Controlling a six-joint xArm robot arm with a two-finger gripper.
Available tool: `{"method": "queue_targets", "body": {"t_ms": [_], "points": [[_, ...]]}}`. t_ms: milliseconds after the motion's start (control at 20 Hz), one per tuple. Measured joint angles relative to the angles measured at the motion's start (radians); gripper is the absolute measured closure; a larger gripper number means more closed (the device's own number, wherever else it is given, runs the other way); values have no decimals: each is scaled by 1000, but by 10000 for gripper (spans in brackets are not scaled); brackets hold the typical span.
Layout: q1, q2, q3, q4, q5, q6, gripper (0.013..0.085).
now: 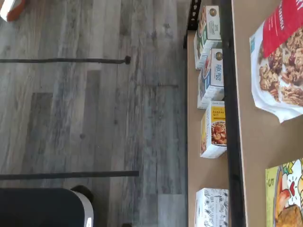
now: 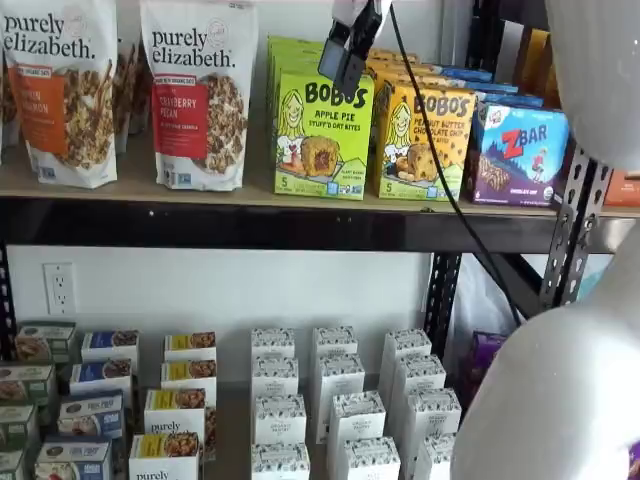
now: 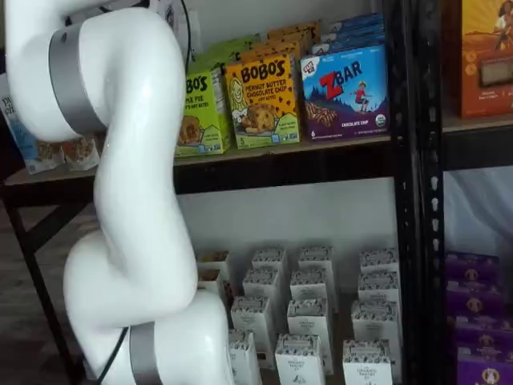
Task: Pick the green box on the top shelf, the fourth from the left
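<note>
A: Lime-green, the green box (image 2: 323, 135) stands upright at the front edge of the top shelf (image 2: 250, 195), heading a row of its own kind. We have the hand (image 2: 345, 55) hanging from above, just in front of its upper right corner.

B: Its black fingers show side-on, so we cannot read a gap off them in a shelf view. We take it that the jaws stand wide, with nothing between them.

A: Agreed. Our worry is the neighbour. The yellow-orange peanut butter box (image 2: 425, 145) sits just beside the green one, nearly touching. If we come in a little to that side, one finger could wedge between the two cartons, or close on both.

B: Or we shove the yellow box sideways into the ZBar box (image 2: 520, 150). On the other flank the cranberry pecan bag (image 2: 198, 95) leans near, soft enough to be nudged.

A: Then there is depth. If we push forward before closing, the carton may slide back against those behind it, or tip.

B: And a grip too high on thin card could let it swing or slip off the shelf edge as we pull out.

A: The cable (image 2: 430, 150) trailing across the box fronts could snag too.
</note>
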State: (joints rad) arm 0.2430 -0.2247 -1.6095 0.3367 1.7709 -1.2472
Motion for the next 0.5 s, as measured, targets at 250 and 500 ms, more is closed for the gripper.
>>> {"method": "queue_targets", "body": {"t_ms": [250,500], "points": [[1,-20,14,9,-70,5,130],[10,-24,11,15,-102,16,130]]}}
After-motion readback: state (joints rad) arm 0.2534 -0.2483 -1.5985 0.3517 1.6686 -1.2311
